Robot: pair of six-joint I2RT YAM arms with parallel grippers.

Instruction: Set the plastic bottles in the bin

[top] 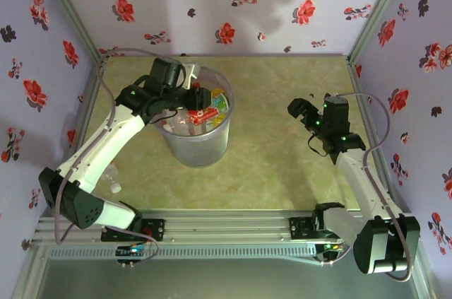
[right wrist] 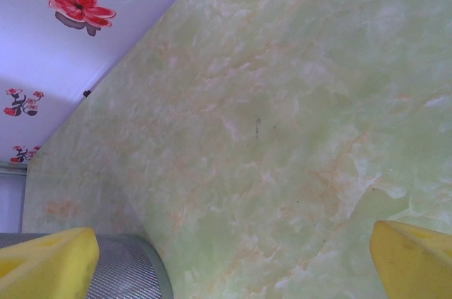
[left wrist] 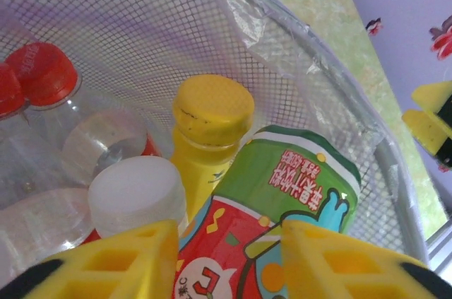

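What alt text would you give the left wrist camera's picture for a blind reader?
Looking down into a grey mesh bin holding a yellow bottle, a white-capped bottle, red-capped bottles and a green-and-red-labelled bottle. The left gripper sits at the bottom edge, yellow fingers apart.

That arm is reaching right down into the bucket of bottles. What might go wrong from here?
1. The left fingers sit either side of the green-and-red labelled bottle inside the bin. If they are not fully clear of it, lifting may drag it back out.
2. The left arm reaches over the bin's rim, so a careless pull away might catch the rim and tip the bin, spilling what's inside.
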